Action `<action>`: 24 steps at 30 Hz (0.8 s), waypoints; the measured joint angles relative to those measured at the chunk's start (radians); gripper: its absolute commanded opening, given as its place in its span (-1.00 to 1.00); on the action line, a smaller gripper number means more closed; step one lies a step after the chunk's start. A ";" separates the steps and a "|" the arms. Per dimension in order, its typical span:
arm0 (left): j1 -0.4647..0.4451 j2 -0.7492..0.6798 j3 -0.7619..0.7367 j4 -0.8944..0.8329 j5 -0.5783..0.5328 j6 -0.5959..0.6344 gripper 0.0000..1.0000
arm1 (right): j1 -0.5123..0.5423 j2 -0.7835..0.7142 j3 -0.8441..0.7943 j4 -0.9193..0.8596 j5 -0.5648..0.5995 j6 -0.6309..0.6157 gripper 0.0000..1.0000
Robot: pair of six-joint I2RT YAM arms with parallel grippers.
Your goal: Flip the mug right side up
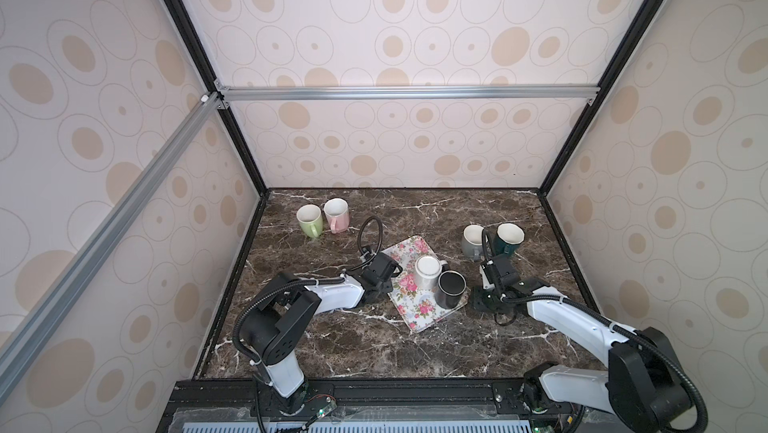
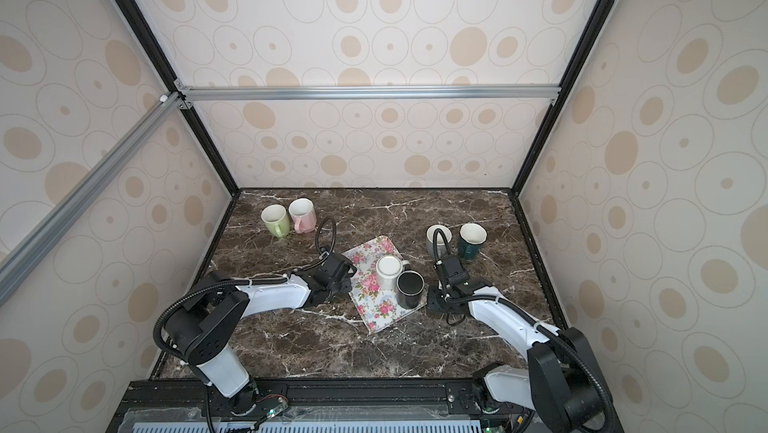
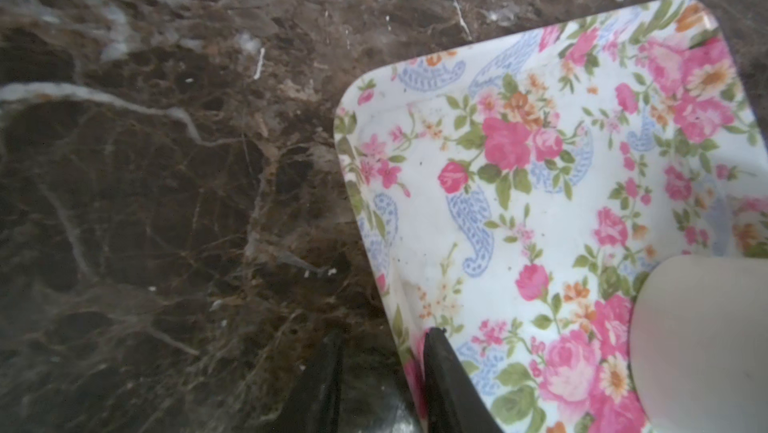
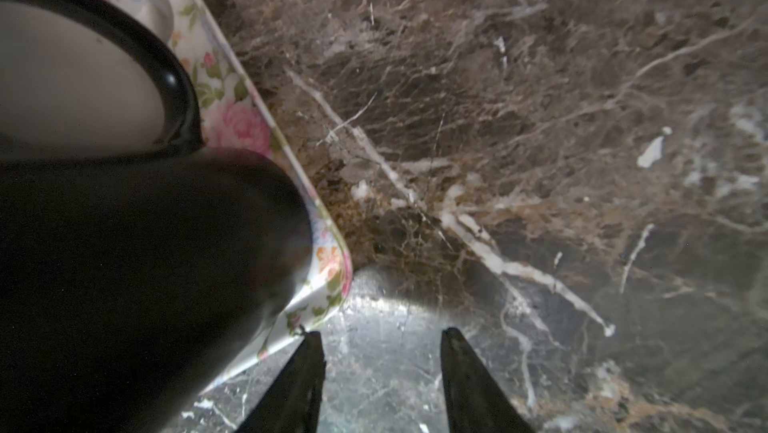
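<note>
So the white mug [image 1: 428,271] sits bottom-up on the floral tray [image 1: 409,250] in the middle of the bench [image 1: 374,348], toward the tray's right side. In both top views it's pretty much up against an upright black mug [image 1: 450,289] standing at the tray's near right corner.

Left pincer [image 3: 384,333] is down at the tray's left edge, jaws narrow and straddling the rim. One finger [image 3: 446,372] is on the flowery inside and the other is over the bench, with a sliver of gap showing on the bench side, so it isn't clamped on anything.

Right pincer [image 4: 382,331] is low over bare bench just right of the tray's near right corner, jaws moderately apart with nothing between them.

Far left there's a green mug [image 1: 309,219] and a pink mug [image 1: 336,213] side by side, both mouth-up. Off to the far right of the tray are a grey mug [image 1: 473,240] and a dark green mug [image 1: 509,237], also upright.
</note>
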 measured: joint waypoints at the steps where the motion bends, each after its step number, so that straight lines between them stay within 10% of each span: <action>1: 0.003 0.000 0.000 0.006 0.004 0.000 -0.38 | -0.005 0.008 0.000 0.015 0.000 -0.001 -0.09; 8: 0.025 0.035 0.015 0.050 0.028 0.021 -0.59 | -0.029 0.081 0.006 0.097 -0.002 -0.012 -0.50; 24: 0.094 0.266 0.319 0.010 0.029 0.194 -0.75 | -0.034 0.121 0.001 0.187 -0.065 -0.008 -0.53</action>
